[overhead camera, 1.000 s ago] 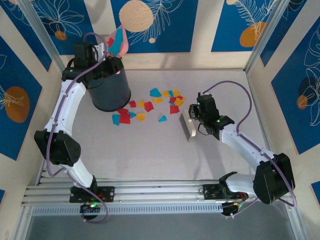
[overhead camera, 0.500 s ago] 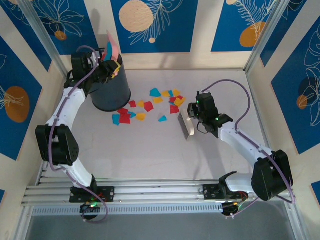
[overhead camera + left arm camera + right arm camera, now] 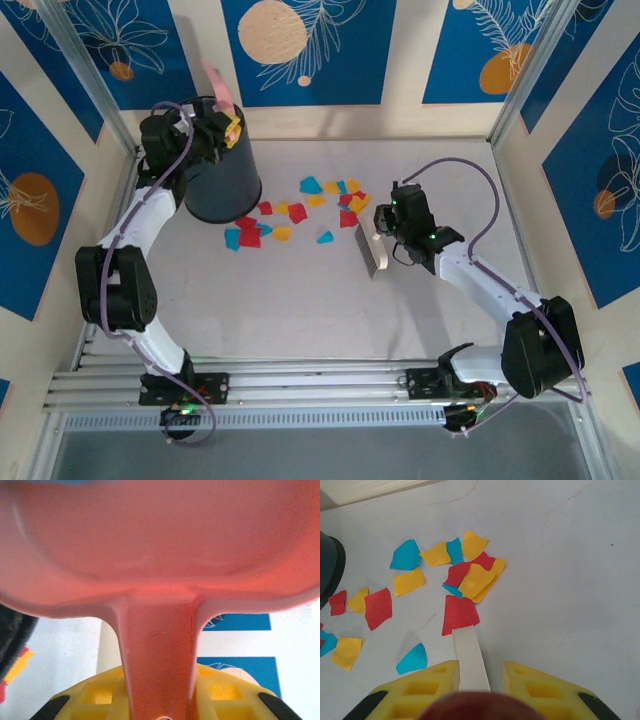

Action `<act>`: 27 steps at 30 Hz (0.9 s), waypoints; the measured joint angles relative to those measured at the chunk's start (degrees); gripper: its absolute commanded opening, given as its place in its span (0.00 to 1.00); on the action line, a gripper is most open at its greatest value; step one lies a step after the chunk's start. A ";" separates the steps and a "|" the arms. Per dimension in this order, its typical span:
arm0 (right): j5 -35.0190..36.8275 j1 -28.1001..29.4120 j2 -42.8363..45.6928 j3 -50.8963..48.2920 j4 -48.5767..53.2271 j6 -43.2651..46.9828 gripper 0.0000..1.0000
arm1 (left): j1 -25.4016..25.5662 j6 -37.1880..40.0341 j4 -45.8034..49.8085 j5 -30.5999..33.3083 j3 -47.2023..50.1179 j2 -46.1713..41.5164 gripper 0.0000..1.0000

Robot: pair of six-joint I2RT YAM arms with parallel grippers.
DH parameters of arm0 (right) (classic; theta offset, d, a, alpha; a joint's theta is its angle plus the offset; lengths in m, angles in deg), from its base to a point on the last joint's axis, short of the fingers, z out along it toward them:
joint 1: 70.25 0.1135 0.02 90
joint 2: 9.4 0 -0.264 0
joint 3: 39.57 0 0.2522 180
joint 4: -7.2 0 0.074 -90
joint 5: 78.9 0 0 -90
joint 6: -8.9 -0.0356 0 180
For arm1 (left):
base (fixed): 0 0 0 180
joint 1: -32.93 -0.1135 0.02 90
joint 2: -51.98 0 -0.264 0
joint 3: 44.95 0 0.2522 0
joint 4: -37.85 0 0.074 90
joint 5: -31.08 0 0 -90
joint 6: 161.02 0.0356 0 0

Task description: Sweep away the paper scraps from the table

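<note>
Red, yellow and blue paper scraps [image 3: 300,212] lie scattered on the white table [image 3: 300,300], between the black bin [image 3: 220,185] and the brush [image 3: 376,254]. In the right wrist view the scraps [image 3: 460,612] lie just beyond the tip of the brush's white strip [image 3: 470,655]. My right gripper [image 3: 388,232] [image 3: 480,685] is shut on the brush, right of the scraps. My left gripper [image 3: 222,128] [image 3: 157,700] is shut on the handle of the pink dustpan [image 3: 214,80] [image 3: 160,540]. It holds the pan tipped up steeply over the bin's mouth.
The bin stands at the table's back left, its dark rim showing at the left edge of both wrist views [image 3: 327,570] [image 3: 12,635]. Blue patterned wall panels [image 3: 310,50] enclose the table. Aluminium rails [image 3: 300,385] run along the near edge.
The left gripper has drawn the dustpan slightly left over the bin and tipped it more upright; the blue scraps seen in it earlier no longer show in the top view. The right gripper and brush edged slightly toward the scraps.
</note>
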 measured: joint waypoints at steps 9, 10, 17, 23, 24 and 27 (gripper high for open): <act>0.00 0.00 -0.46 0.33 -0.15 0.00 0.00 | 0.00 -13.14 -13.64 -0.42 2.93 -0.11 0.00; 0.00 0.00 -0.61 0.37 -0.24 -0.02 0.00 | 0.00 -14.45 -14.84 -0.46 3.23 -0.11 0.00; -0.04 -0.04 -1.01 0.68 -0.35 -0.24 0.00 | 0.00 -20.04 -20.33 -0.63 4.48 -0.15 0.00; -0.90 -0.04 -1.33 1.25 -0.07 -0.83 0.00 | 0.00 -11.23 -11.41 -2.62 2.62 -1.77 0.00; -1.20 -0.04 -1.62 1.57 0.04 -0.87 0.00 | 0.00 -9.03 -9.38 -2.84 1.90 -2.19 0.00; -2.38 -0.04 -2.80 3.15 0.72 -1.40 0.00 | 0.00 -0.92 -1.31 -3.67 -0.22 -4.31 0.00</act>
